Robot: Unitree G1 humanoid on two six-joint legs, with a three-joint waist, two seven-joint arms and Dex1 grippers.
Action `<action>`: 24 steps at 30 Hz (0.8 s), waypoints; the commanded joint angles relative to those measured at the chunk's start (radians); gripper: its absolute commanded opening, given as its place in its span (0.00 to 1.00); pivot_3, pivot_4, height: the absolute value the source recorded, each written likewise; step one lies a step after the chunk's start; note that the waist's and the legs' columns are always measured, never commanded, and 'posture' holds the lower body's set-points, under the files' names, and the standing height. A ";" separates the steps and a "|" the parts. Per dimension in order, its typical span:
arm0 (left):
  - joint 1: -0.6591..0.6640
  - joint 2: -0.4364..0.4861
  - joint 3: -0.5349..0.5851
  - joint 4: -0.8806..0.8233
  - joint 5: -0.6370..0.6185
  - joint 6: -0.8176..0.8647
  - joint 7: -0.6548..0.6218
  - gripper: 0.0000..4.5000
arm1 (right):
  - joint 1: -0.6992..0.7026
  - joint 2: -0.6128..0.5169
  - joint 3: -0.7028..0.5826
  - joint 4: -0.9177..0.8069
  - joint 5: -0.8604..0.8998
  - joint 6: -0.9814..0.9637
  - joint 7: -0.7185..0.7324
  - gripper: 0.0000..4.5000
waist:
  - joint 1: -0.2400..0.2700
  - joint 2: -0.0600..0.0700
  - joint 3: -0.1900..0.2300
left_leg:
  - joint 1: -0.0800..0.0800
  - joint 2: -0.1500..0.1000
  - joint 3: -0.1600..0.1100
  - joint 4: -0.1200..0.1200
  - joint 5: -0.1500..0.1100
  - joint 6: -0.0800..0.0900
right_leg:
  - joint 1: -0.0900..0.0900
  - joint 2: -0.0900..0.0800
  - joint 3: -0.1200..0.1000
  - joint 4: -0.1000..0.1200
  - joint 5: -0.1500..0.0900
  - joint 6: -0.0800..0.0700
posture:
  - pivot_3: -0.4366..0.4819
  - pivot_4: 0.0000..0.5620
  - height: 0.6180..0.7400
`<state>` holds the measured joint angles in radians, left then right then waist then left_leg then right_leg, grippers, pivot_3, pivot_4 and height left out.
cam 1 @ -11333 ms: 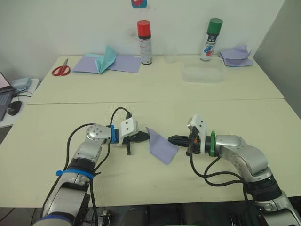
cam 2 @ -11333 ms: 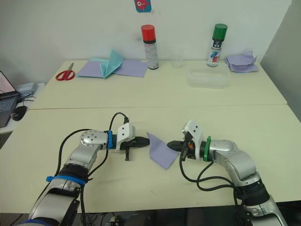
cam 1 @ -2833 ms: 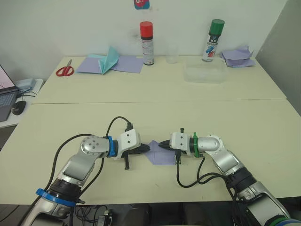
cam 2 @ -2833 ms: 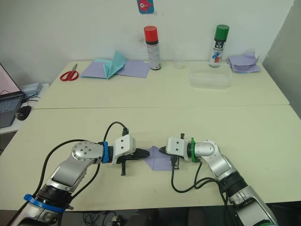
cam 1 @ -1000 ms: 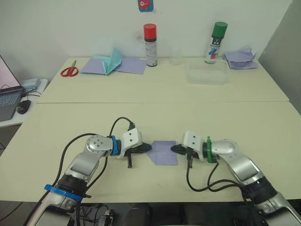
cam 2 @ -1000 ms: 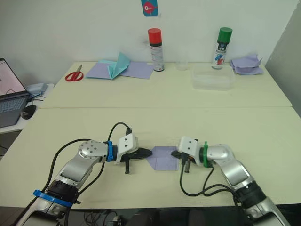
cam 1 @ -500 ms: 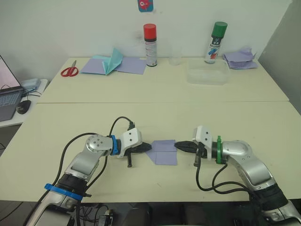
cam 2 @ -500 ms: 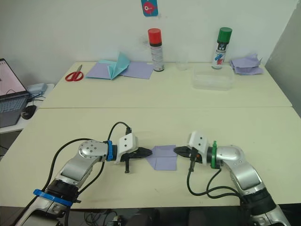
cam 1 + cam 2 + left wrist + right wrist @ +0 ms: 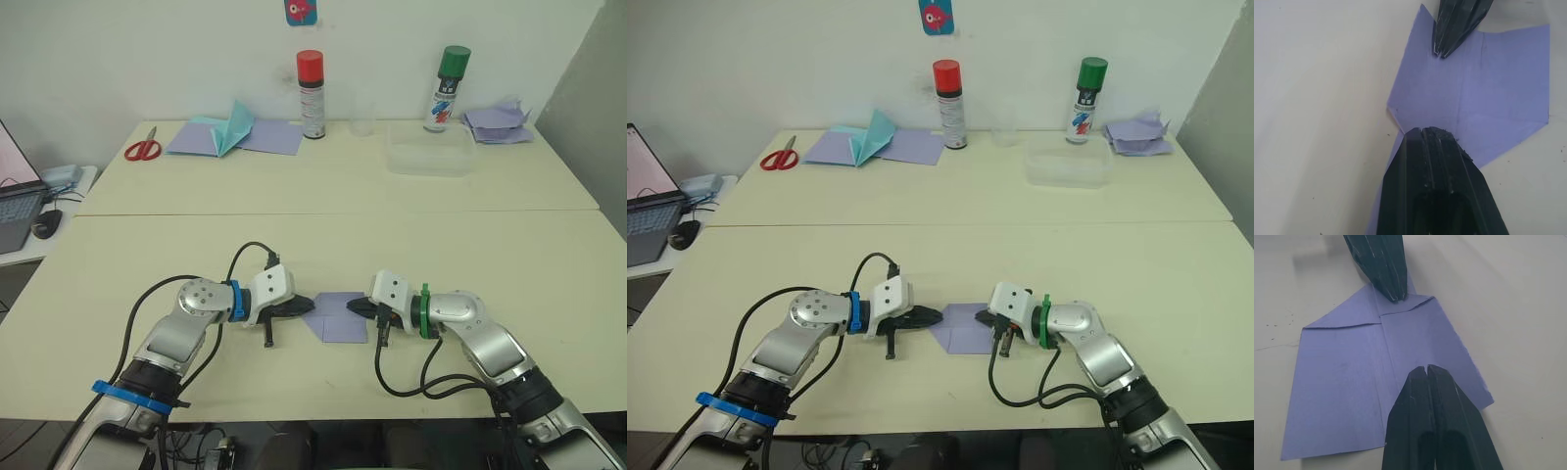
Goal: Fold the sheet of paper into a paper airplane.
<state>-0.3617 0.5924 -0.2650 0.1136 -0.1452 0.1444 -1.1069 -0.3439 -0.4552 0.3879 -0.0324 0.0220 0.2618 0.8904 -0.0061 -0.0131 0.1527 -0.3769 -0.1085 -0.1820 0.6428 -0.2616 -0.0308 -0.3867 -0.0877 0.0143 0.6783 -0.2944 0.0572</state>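
Observation:
The sheet of paper [image 9: 338,328] is pale lavender and lies flat on the near table, folded to a point at its left end with a crease down the middle. My left gripper [image 9: 312,305] is shut, its tip resting on the pointed end [image 9: 1498,83]. My right gripper [image 9: 352,306] is also shut, and its tip presses on the paper [image 9: 1342,391] near the centre crease from the opposite side. In the left wrist view my left gripper [image 9: 1430,132] faces the right one a short way across the paper. Neither holds anything between its fingers.
On the far table stand a teal paper plane [image 9: 230,122] on lavender sheets, red scissors [image 9: 144,149], a red-capped can [image 9: 311,93], a green-capped can [image 9: 443,88], a clear container [image 9: 426,157] and a crumpled lavender paper heap [image 9: 500,122]. A laptop [image 9: 12,191] sits at far left.
My right gripper has moved down onto the paper. The left gripper has shifted a little, and the paper has gone from tilted to lying flat.

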 commanded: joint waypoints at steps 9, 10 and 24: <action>0.028 0.007 -0.027 -0.025 0.054 0.002 0.000 0.00 | 0.013 0.000 0.032 0.025 -0.020 0.007 0.021 0.01 | -0.004 0.000 0.000 | -0.001 0.000 -0.001 0.000 0.000 0.000 | -0.002 0.000 0.000 0.000 0.000 0.000 | 0.48 0.27 1.00; 0.038 0.018 -0.024 -0.023 0.056 0.000 -0.005 0.00 | 0.014 -0.001 0.032 0.025 -0.020 0.006 0.021 0.01 | -0.004 0.000 0.000 | -0.001 0.000 -0.001 0.000 0.000 0.000 | -0.002 0.000 0.000 0.000 0.000 0.000 | 0.48 0.27 1.00; 0.163 0.167 0.087 0.016 0.018 0.003 0.001 0.00 | 0.017 0.004 0.039 0.030 -0.020 0.007 0.016 0.01 | -0.008 0.000 -0.001 | 0.013 0.005 0.002 -0.014 0.000 0.000 | 0.003 0.000 0.001 -0.005 0.000 0.000 | 0.48 0.27 1.00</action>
<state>-0.2363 0.7228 -0.1938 0.0742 -0.1565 0.0935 -1.1214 -0.3425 -0.4434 0.4051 -0.0267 0.0216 0.2504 0.8935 -0.0141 -0.0131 0.1516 -0.3636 -0.1023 -0.1790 0.6286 -0.2618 -0.0307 -0.3838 -0.0876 0.0149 0.6736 -0.2946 0.0574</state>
